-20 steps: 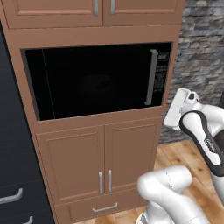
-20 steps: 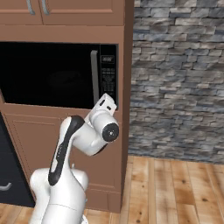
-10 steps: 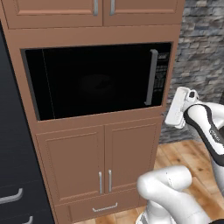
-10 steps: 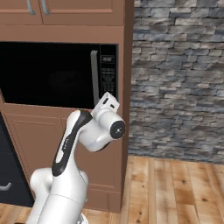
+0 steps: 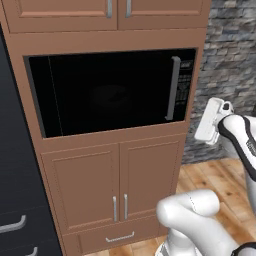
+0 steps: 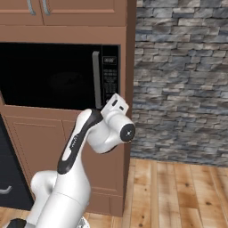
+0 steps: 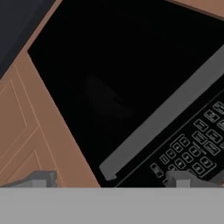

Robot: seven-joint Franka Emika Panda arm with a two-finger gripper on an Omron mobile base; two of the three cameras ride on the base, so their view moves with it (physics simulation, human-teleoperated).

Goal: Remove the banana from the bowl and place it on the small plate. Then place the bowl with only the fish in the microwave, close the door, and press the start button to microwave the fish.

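Note:
The black microwave [image 5: 110, 90] sits built into the wooden cabinet, and its glossy door [image 5: 90, 100] is shut, with the grey bar handle [image 5: 173, 89] upright at its right. The button strip [image 5: 185, 82] lies just right of the handle. My gripper [image 7: 111, 179] is open, held close in front of the microwave's lower right corner, looking at the handle [image 7: 166, 113] and the keypad buttons [image 7: 192, 148]. Its white hand [image 6: 115, 106] hangs just below the button strip [image 6: 110, 80]. The banana, bowl, fish and small plate are out of view.
Brown cabinet doors [image 5: 120, 185] stand below the microwave and more above it. A grey stone wall [image 6: 178, 80] runs to the right over a wooden floor [image 6: 178, 191]. A dark appliance with drawer handles [image 5: 15, 210] borders the cabinet on the left.
The hand and forearm have drifted slightly to the right in front of the button strip. The jaws stay open and the door stays shut.

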